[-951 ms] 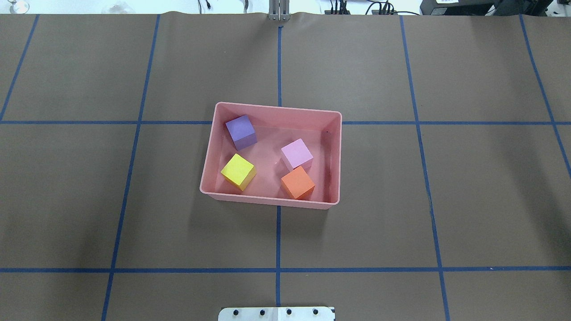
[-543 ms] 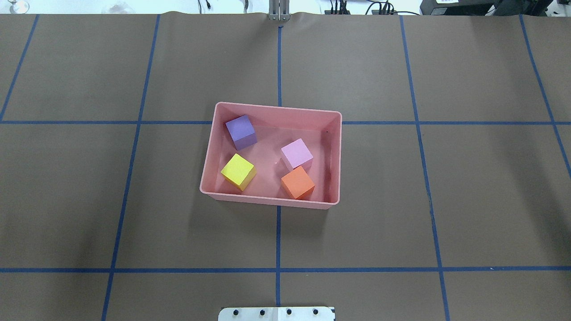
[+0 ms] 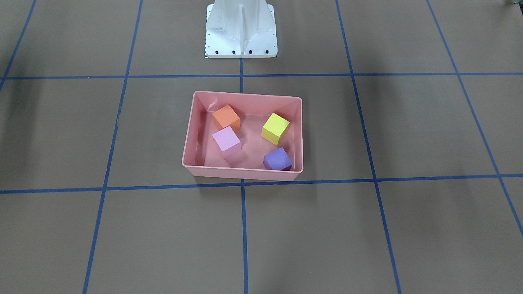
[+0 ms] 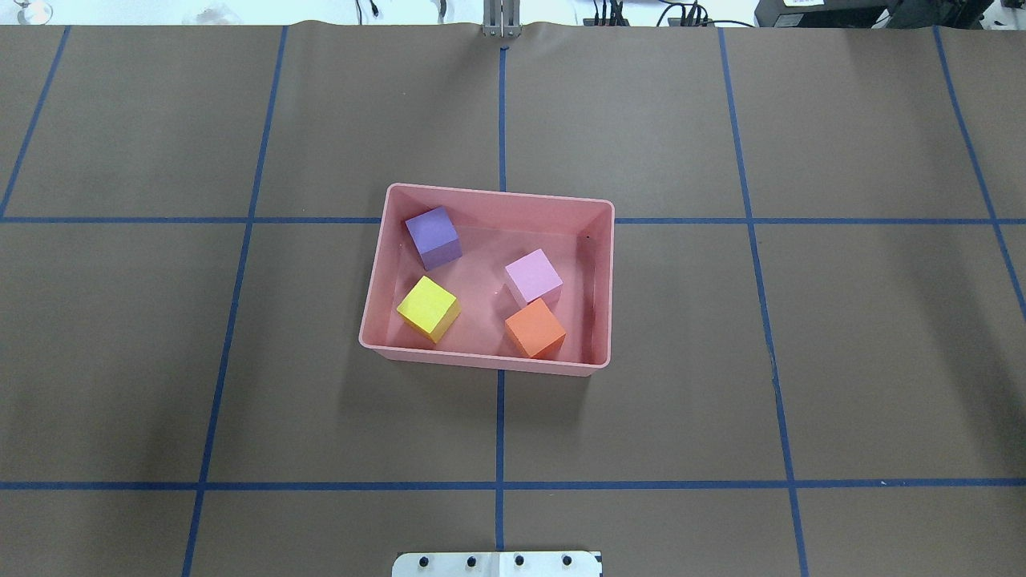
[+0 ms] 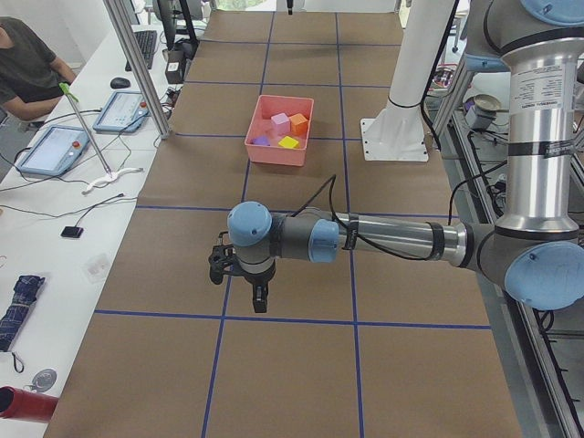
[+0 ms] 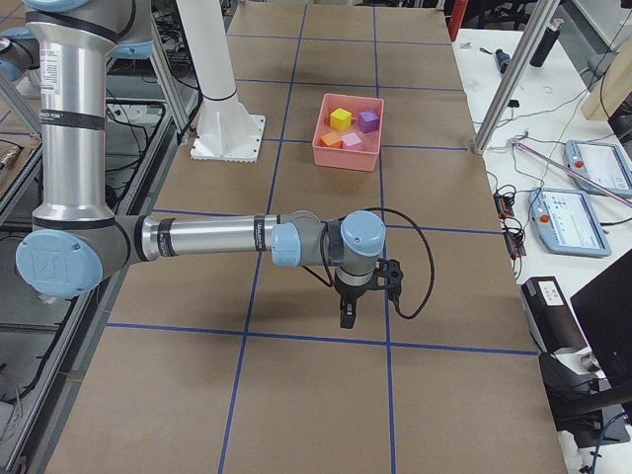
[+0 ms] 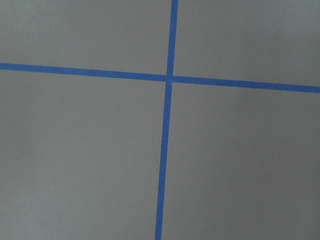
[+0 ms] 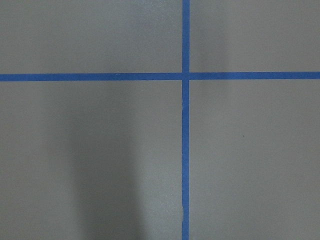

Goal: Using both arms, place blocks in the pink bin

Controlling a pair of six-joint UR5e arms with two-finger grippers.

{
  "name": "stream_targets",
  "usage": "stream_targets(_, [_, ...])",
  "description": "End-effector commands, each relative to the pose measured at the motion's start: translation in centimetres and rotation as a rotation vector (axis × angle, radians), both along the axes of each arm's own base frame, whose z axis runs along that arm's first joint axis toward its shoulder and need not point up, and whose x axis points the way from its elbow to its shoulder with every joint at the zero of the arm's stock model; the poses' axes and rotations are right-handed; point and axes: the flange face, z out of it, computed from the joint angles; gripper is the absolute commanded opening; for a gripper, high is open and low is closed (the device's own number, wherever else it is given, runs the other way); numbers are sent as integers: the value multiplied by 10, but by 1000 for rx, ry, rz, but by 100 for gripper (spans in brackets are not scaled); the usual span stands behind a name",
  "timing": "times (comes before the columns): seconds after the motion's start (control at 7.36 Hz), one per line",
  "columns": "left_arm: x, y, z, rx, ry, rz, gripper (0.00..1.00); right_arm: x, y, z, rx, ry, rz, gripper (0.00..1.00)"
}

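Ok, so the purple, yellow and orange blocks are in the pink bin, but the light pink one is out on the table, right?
Not quite. The light pink block is in the pink bin too, right beside the orange block. The purple block and yellow block are in there, as you said. The overhead exterior view shows all four inside.

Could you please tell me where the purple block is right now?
In the overhead view, the purple block sits in the pink bin's far-left corner, just beyond the yellow block and apart from it.
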Motion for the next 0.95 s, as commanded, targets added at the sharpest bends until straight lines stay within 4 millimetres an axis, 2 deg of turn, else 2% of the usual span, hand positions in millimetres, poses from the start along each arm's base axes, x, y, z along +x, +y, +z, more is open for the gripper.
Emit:
stream_targets(0.0, [-3, 1, -2, 40, -34, 0, 100, 0, -1, 0, 0, 2, 0, 100])
stream_targets(0.27, [-3, -2, -2, 102, -47, 47, 100, 0, -1, 0, 2, 1, 0, 100])
stream_targets(0.81, [-3, -1, -2, 108, -44, 52, 100, 0, -3, -2, 4, 1, 1, 100])
